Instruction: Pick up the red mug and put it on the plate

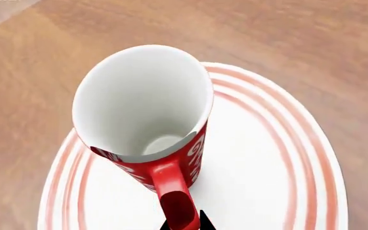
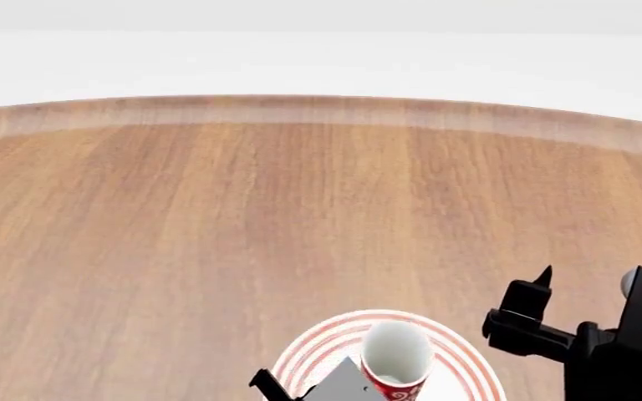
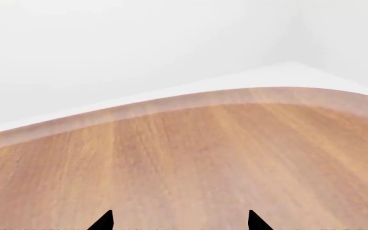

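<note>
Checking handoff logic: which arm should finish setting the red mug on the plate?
Left. The left gripper is at the red mug's handle, with the mug directly over the plate. The right gripper is open, apart from both, facing bare table.

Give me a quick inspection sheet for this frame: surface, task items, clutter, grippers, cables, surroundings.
Surface: wooden table with a curved far edge.
Red mug: over the plate, empty, white inside, handle towards the left gripper; whether its base touches the plate cannot be told.
Plate: white with red rings, flat on the table at the near edge of the head view.
Clutter: nothing seen.
Left gripper: at the mug's handle; only dark tips show, grip cannot be told.
Right gripper: open, empty, over bare table to the right of the plate.
Cables: nothing seen.
Surroundings: plain white background beyond the table.
</note>
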Controlling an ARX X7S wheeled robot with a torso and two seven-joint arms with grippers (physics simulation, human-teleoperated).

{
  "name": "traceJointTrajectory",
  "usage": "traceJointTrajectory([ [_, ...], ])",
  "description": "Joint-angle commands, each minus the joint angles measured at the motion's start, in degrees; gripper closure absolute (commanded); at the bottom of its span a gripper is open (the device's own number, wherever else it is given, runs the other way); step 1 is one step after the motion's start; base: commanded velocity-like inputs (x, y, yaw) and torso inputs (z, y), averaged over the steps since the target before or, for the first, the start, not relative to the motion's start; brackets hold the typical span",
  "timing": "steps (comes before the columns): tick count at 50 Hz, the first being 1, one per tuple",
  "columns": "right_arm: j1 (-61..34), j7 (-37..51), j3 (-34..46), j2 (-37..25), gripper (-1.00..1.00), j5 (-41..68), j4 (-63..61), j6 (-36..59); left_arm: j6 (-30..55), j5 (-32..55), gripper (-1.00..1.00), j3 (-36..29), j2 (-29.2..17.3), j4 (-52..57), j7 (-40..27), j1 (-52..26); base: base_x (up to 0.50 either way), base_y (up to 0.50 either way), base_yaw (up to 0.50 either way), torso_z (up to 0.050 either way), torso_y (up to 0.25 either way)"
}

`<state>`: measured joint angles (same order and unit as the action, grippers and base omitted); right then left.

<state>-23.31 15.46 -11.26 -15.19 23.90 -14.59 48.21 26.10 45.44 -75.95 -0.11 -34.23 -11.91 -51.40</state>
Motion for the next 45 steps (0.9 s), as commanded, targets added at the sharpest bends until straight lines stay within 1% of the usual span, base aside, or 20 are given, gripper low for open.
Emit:
traceJointTrajectory([
  [1,0.3,-0.1,0.3,0.1,-1.00,0.0,0.8,-1.0,-5.2,13.8,1.00,-12.4,0.1,-5.4,-4.0,-5.5,0.00,0.00,0.00,0.000,0.000],
  [16,0.3,0.2,0.4,-0.1,-1.00,0.4,0.7,-0.8,-3.3,14.3,1.00,-12.6,0.1,-5.8,-2.9,-5.3,0.00,0.00,0.00,0.000,0.001],
  [17,0.3,0.0,0.6,-0.1,-1.00,0.2,1.5,-1.5,-3.6,14.1,-1.00,-12.6,0.1,-5.7,-3.2,-5.3,0.00,0.00,0.00,0.000,0.000],
  [34,-0.2,0.0,1.2,-0.2,-1.00,0.2,2.6,-2.1,-2.9,14.2,-1.00,-12.7,0.1,-5.4,-2.9,-5.4,0.00,0.00,0.00,0.000,0.000],
  [38,0.1,-0.1,1.6,-0.1,-1.00,0.0,3.1,-2.7,-2.4,13.7,-1.00,-13.1,0.0,-3.2,-3.8,-5.7,0.00,0.00,0.00,0.000,0.000],
  [39,-0.2,-0.1,1.6,-0.1,-1.00,0.0,3.7,-2.8,-0.4,15.0,-1.00,-13.5,-2.8,3.6,-4.4,-6.4,0.00,0.00,0.00,0.000,0.000],
  [41,-0.1,-0.2,1.7,0.0,-1.00,-0.2,4.3,-3.4,2.2,17.6,-1.00,-12.8,-6.9,11.9,-6.5,-7.4,0.00,0.00,0.00,0.000,0.000],
  [43,0.0,0.0,1.9,0.0,-1.00,-0.1,3.6,-2.9,3.7,19.6,-1.00,-12.4,-10.9,19.1,-7.3,-8.3,0.00,0.00,0.00,0.000,0.000],
  [45,-0.1,0.2,2.0,-0.1,-1.00,-0.1,3.4,-2.6,5.1,22.4,-1.00,-11.7,-16.6,29.0,-8.4,-9.3,0.00,0.00,0.00,0.000,0.000],
])
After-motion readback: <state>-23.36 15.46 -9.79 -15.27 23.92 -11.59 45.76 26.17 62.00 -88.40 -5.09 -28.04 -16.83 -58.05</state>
